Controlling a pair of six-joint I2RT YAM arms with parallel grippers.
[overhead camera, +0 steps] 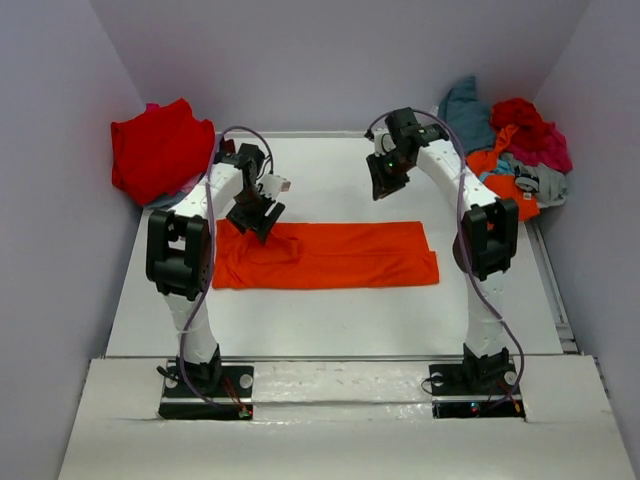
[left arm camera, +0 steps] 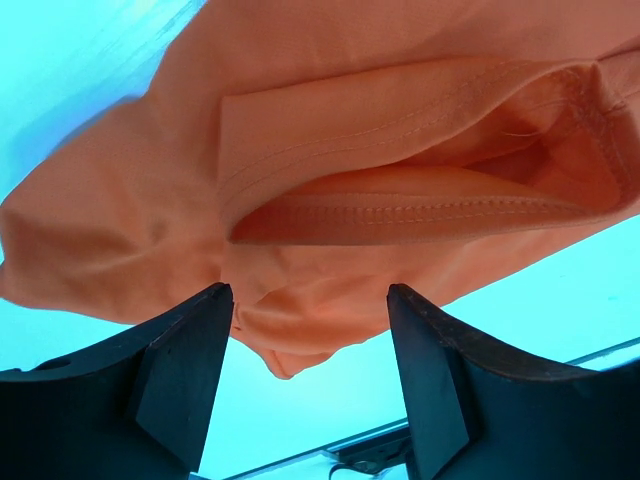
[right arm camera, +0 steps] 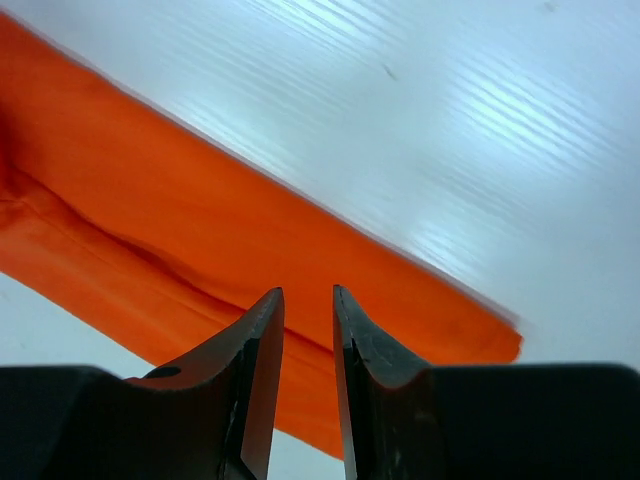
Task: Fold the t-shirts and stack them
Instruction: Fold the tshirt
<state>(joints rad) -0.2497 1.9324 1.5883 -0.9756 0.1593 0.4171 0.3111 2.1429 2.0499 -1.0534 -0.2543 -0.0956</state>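
Counter [overhead camera: 330, 310]: white.
Orange t-shirt [overhead camera: 340, 255]: mid-counter, a long folded band.
Left end effector [left arm camera: 310, 300]: spread over its left end.
Right end effector [right arm camera: 308, 300]: raised, almost pressed together, empty.
Far corners: red t-shirt [overhead camera: 160, 150], mixed pile [overhead camera: 510, 150].
Next: you probably pinch an end, fold crosswise.

Two white-and-black arms, bolted side by side.
Left arm [overhead camera: 180, 255] and right arm [overhead camera: 488, 238]: white links, black joint housings, purple cables [overhead camera: 240, 127] looping alongside, black base plates [overhead camera: 200, 400]; tool fingers [left arm camera: 180, 370] matte black, wedge-shaped.

The left gripper [left arm camera: 310, 295] is hovering, jaws spread wide, over the orange t-shirt [left arm camera: 150, 200] (its stitched sleeve hem gaping).
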